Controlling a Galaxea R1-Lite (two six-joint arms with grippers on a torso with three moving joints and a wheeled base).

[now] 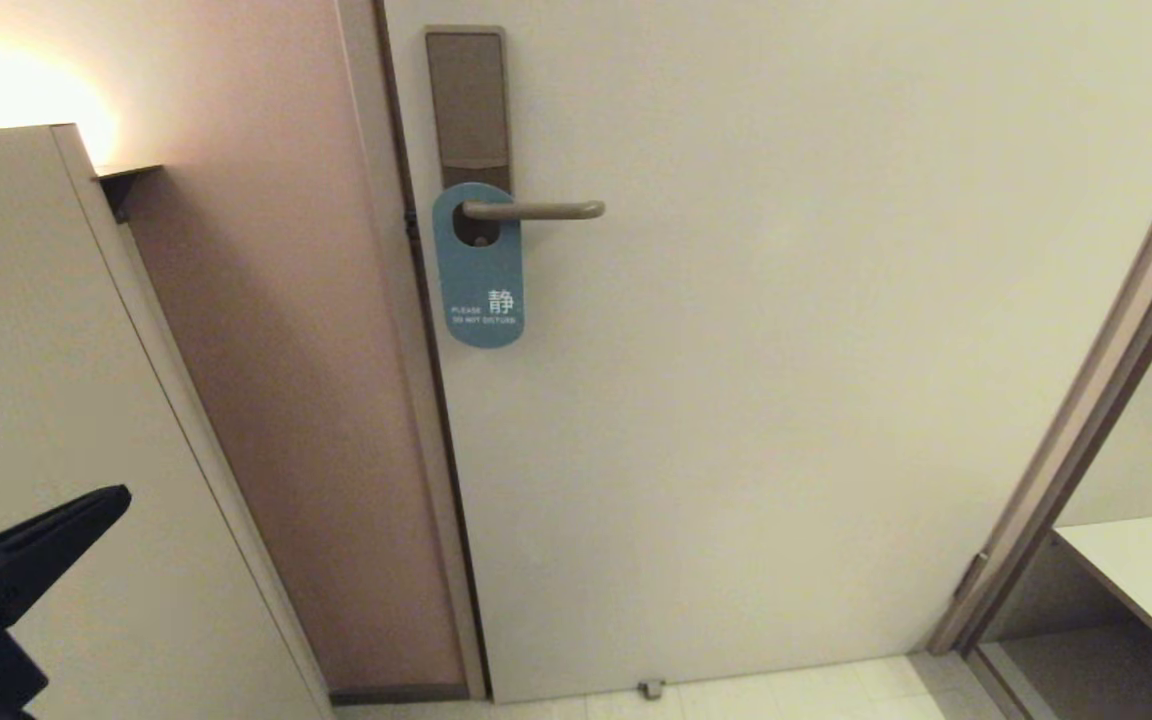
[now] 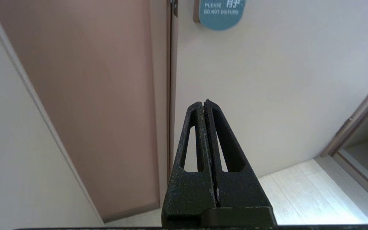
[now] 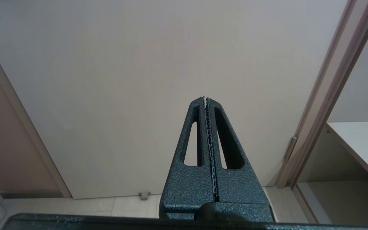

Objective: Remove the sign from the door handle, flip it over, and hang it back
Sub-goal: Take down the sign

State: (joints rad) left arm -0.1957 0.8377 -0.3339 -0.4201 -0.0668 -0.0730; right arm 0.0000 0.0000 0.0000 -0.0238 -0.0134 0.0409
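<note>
**Teal side out, both claws pinched shut**

The sign hangs on the door handle, teal "PLEASE DO NOT DISTURB" face showing, flat against the door. The left gripper sits low at the left, well below the sign, fingers pressed together, holding nothing. The right gripper faces bare door, equally closed and empty.

Door was cream, shut. Backplate mounted near its left edge, door handle sticking out level. Sign hung on the handle, teal side out, flat against door.
</note>
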